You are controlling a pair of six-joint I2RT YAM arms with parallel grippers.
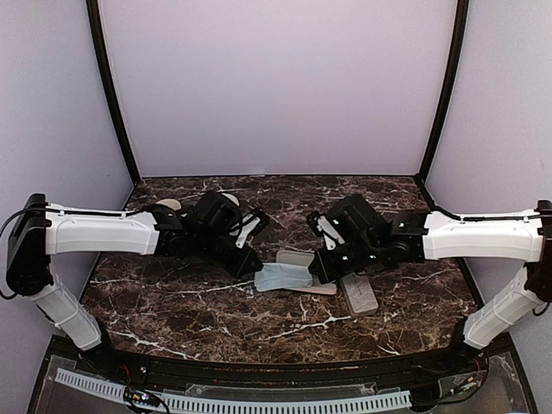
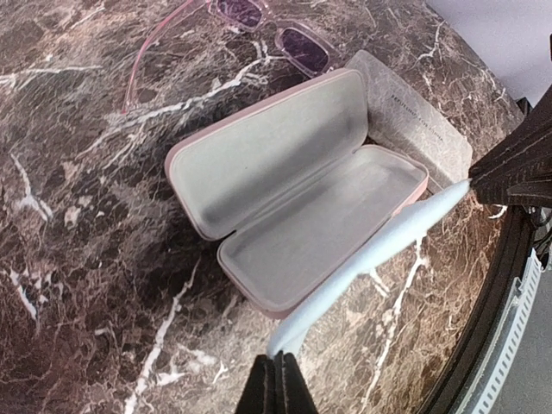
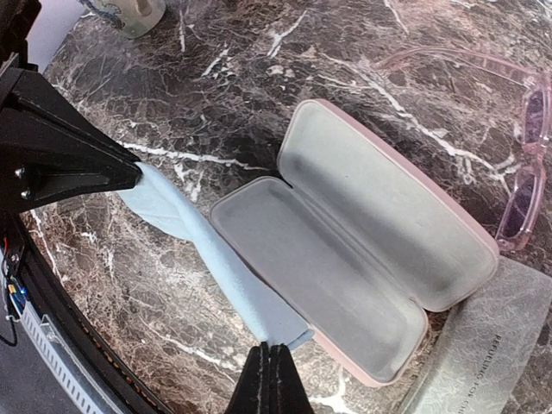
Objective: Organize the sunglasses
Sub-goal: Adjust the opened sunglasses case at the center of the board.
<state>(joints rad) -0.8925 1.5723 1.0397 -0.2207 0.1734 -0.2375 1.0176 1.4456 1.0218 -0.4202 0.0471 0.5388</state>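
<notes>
Top external view — looking down on the left gripper (image 1: 254, 266) and right gripper (image 1: 316, 272), drawn together over mid-table with a light-blue cloth (image 1: 280, 278) strung between them. Toward twelve o'clock of the cloth, an open pink case (image 1: 295, 257); at four o'clock of that, a grey box (image 1: 360, 295).

Left wrist next. Claw pressed together on one end of the cloth at six o'clock in frame; other end pinched flat by the opposite claw out at three o'clock. Pulled into a band along the near rim of the case, touching it or just above, cannot tell. Case hinged wide, grey lining bare, nothing inside. At twelve o'clock of the case, flat on the marble tabletop (image 2: 78, 216): the sunglasses (image 2: 304, 47) — thin pale-red see-through frame, purple lenses, temples unfolded, well apart from both claws. Not to be made out from above, likely hidden under the right arm.

Same from the right wrist: own claw shut on the cloth at six o'clock, sunglasses at three o'clock just beside the lid, grey box at five o'clock against the end of the case.

Judged as early going. Done, by the look of it: case open, cloth up off the table. Left to do: place the cloth, fold the temples, lay the pair in the tray, shut the lid. No dark-framed pair and no second open case in view, so no verdict on that half.
</notes>
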